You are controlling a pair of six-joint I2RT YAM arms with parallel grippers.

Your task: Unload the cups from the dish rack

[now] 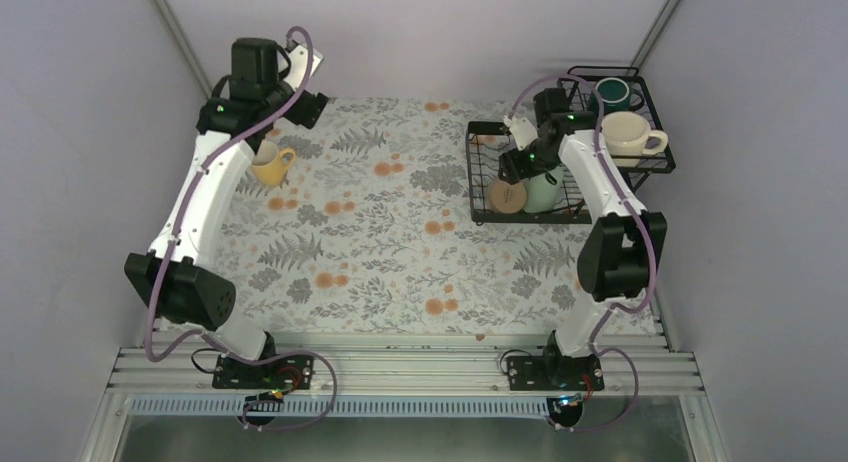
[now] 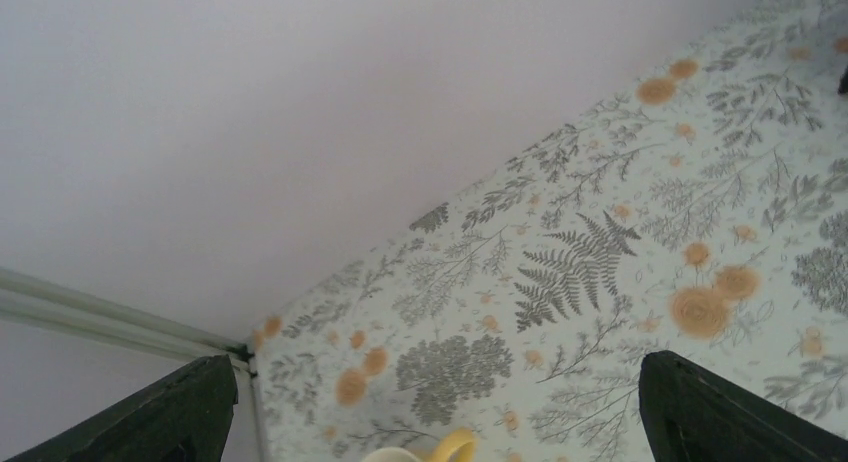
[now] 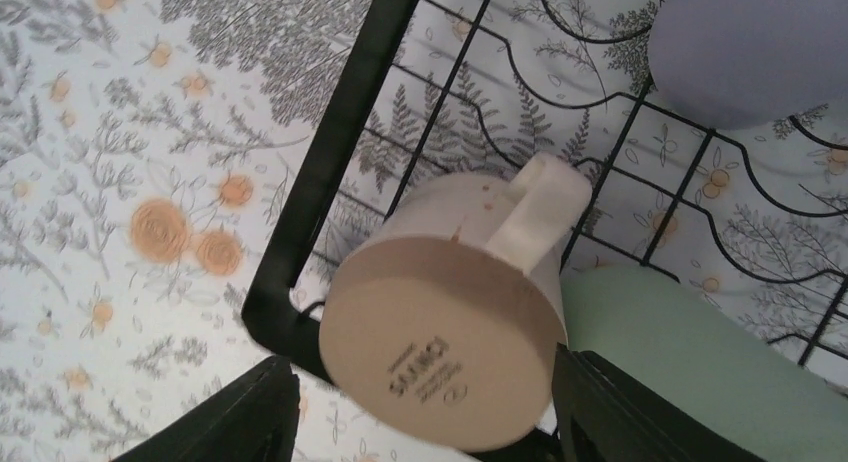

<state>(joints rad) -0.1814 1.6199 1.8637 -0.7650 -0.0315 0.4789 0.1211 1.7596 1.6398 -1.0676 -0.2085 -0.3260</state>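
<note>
The black wire dish rack (image 1: 482, 172) stands at the far right. Its raised basket holds a dark green mug (image 1: 612, 90) and a cream mug (image 1: 630, 134). In its tray a beige mug (image 3: 440, 327) lies bottom up next to a mint-green tumbler (image 3: 700, 352) and a lavender tumbler (image 3: 750, 42). My right gripper (image 3: 425, 362) is open and straddles the beige mug's base. A yellow mug (image 1: 270, 164) stands on the table at the far left. My left gripper (image 1: 306, 108) is open and empty above and beyond it; only the mug's handle (image 2: 455, 448) and part of its rim show in the left wrist view.
The table carries a floral cloth (image 1: 380, 232). Plain walls close in the left, back and right sides. The rack's thick black corner frame (image 3: 330, 162) sits just left of the beige mug.
</note>
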